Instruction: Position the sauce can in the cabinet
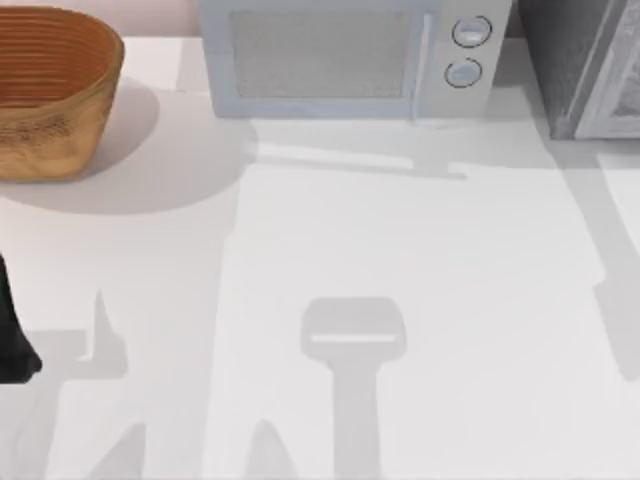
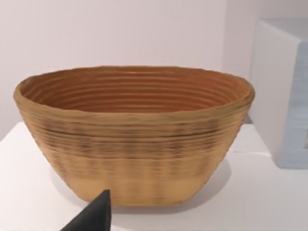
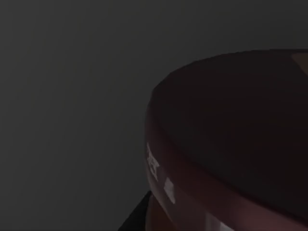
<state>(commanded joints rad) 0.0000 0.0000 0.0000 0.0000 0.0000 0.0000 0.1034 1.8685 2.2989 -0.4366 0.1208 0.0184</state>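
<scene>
Dark right wrist view: sauce can looms close under the camera, probably rigid, light, slick-sided; grip mid-body. Right gripper's state I cannot tell. Left arm parked.

Woven basket, table's far left; pale microwave with two knobs, far centre; dark speckled cabinet, far right; left arm, left edge.

Woven basket sits on the white tabletop right ahead of the left end effector, microwave just beside it.
</scene>
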